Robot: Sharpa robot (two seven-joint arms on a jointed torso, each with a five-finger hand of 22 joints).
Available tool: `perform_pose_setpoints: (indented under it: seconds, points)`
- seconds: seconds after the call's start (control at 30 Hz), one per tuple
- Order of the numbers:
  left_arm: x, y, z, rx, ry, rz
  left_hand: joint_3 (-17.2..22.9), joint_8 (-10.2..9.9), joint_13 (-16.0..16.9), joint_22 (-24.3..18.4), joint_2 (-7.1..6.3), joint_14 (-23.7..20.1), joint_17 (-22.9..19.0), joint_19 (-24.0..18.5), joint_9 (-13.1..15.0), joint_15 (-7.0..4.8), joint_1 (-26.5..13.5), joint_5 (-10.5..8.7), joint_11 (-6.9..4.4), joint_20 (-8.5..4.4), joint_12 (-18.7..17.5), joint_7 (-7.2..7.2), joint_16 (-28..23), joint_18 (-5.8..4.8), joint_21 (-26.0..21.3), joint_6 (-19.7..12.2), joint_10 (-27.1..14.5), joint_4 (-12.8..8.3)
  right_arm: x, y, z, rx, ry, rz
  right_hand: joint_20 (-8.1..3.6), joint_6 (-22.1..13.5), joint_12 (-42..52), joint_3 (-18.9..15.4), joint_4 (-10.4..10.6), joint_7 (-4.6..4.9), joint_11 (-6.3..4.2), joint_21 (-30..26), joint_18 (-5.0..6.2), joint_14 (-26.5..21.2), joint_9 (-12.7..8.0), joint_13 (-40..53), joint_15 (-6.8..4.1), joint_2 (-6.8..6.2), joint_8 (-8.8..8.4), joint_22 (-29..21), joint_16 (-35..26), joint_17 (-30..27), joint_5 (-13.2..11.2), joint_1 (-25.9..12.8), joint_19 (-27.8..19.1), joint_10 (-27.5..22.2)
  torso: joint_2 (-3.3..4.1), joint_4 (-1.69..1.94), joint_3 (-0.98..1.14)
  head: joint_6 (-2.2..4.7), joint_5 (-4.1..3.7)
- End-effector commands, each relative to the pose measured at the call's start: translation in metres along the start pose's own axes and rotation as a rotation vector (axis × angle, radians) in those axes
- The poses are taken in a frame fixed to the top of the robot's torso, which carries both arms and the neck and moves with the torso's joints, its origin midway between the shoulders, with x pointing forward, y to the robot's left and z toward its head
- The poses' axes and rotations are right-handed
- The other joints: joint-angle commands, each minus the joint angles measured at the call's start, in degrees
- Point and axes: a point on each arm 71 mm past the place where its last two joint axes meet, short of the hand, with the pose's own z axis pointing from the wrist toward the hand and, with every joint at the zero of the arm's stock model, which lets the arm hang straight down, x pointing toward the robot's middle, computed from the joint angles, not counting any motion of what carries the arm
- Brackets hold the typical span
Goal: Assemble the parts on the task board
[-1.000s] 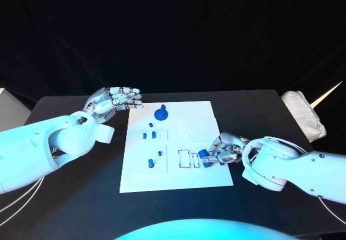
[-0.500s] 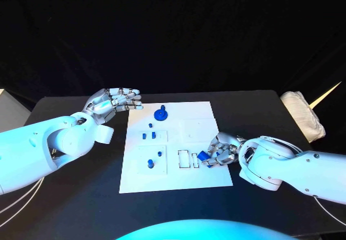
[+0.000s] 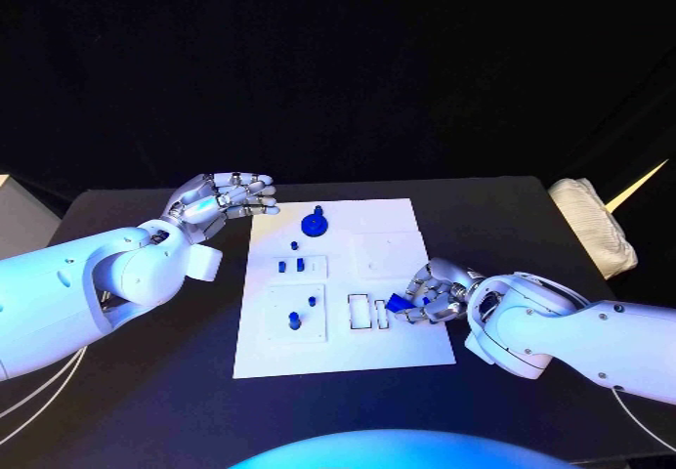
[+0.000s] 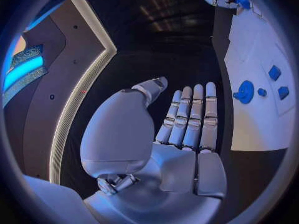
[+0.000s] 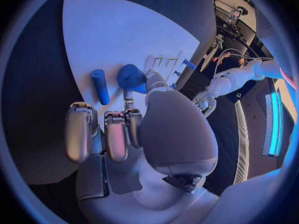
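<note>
The right hand (image 3: 433,291) rests low over the board's (image 3: 408,347) right edge, fingers curled in around a blue part (image 3: 401,306) pinched at its fingertips; the right wrist view shows that same part (image 5: 131,77) against the thumb, with a blue peg (image 5: 99,86) lying flat on the board (image 5: 106,30) just beside it. Just left of the fingertips are 2 narrow slots (image 3: 369,312). Compared with 1 second ago, the hand has edged slightly inward toward those slots, the part going with it. Farther left lie more blue parts: a short peg (image 3: 293,320), a pair (image 3: 290,265), a small one (image 3: 295,245) and a round knobbed disc (image 3: 317,224) near the far edge. The left hand (image 3: 223,195) hovers off the board's far left corner, fingers straight and close together, palm empty, unchanged from before. No writing or labels can be read anywhere. A pale bundle (image 3: 596,234) lies at the table's (image 3: 169,391) right edge.
</note>
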Motion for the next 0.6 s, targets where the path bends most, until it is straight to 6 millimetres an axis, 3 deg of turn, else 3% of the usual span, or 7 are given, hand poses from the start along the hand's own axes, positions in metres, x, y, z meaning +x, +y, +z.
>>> perform_pose_setpoints:
  seconds: [0.03, 0.27, 0.33, 0.37, 0.6]
  points:
    - [0.001, 0.001, 0.000, -0.009, 0.014, -0.016, -0.23, 0.31, 0.08, -0.07, 0.05, -0.24, 0.09, 0.38, -0.07, -0.05, -0.38, 0.06, -0.01, -0.18, 0.27, 0.37, -0.20, 0.57, -0.21, -0.24, -0.36, 0.08, -0.004, 0.007, -0.003, -0.037, -0.063, 0.055, -0.49, 0.68, -0.38, 0.42, 0.05, -0.29, -0.31, 0.04, -0.75, 4.43, 0.17, 6.40, -0.49, 0.64, 0.29, 11.99, 0.13, 7.85, 0.37, -0.22, 3.16, 0.76, 0.01, -0.11, 0.05, -0.05, 0.21]
    - [-0.002, 0.001, 0.000, -0.015, 0.007, -0.011, -0.15, 0.35, 0.09, -0.13, 0.02, -0.34, 0.11, 0.43, -0.11, -0.05, 0.02, 0.09, -0.02, -0.19, 0.35, 0.36, -0.21, 0.57, -0.31, -0.35, -0.52, -0.22, -0.016, 0.021, -0.007, -0.083, -0.090, 0.079, -0.53, 0.72, -0.75, 1.16, 0.01, -0.33, -0.35, 0.23, -0.78, 4.43, 0.02, 6.10, -0.53, 0.87, 0.18, 12.04, 0.13, 7.92, 0.36, 0.07, 3.19, 0.56, 0.07, 0.01, 0.03, -0.26, 0.06]
    - [-0.002, 0.001, 0.000, -0.015, 0.007, -0.011, -0.14, 0.36, 0.09, -0.13, 0.03, -0.34, 0.11, 0.44, -0.11, -0.05, 0.05, 0.09, -0.02, -0.19, 0.36, 0.36, -0.21, 0.57, -0.31, -0.36, -0.53, -0.24, -0.014, 0.025, -0.008, -0.081, -0.054, 0.075, -0.55, 0.74, -0.85, 1.46, 0.08, -0.28, -0.33, 0.24, -0.79, 4.46, -0.10, 6.10, -0.52, 0.83, 0.07, 12.04, 0.17, 8.09, -0.54, -0.22, 3.19, 0.58, 0.09, 0.03, 0.04, -0.30, 0.11]
    - [-0.002, 0.001, 0.000, -0.016, 0.007, -0.011, -0.14, 0.36, 0.09, -0.13, 0.03, -0.34, 0.11, 0.44, -0.11, -0.05, 0.05, 0.09, -0.02, -0.19, 0.36, 0.36, -0.21, 0.57, -0.31, -0.36, -0.53, -0.24, -0.013, 0.027, -0.007, -0.079, -0.032, 0.074, -0.50, 0.70, -1.17, 1.67, 0.10, -0.13, -0.19, -0.08, -0.75, 4.45, -0.30, 5.91, -0.41, 0.77, -0.14, 11.97, 0.13, 8.07, -2.71, -1.27, 3.11, 0.49, 0.10, 0.05, 0.03, -0.33, 0.12]
    - [-0.002, 0.001, -0.001, -0.018, 0.011, -0.011, -0.11, 0.40, 0.10, -0.16, -0.02, -0.37, 0.12, 0.48, -0.12, -0.05, 0.23, 0.09, -0.03, -0.20, 0.42, 0.35, -0.20, 0.58, -0.35, -0.39, -0.57, -0.40, 0.000, 0.039, -0.003, -0.071, 0.079, 0.052, -0.50, 0.85, -1.18, 2.17, 0.05, -0.21, -0.24, 0.16, -0.78, 4.54, -0.37, 5.99, -0.43, 1.11, -0.14, 12.03, 0.29, 8.50, -3.04, -1.19, 3.16, 0.55, 0.06, 0.11, -0.14, -0.70, 0.23]
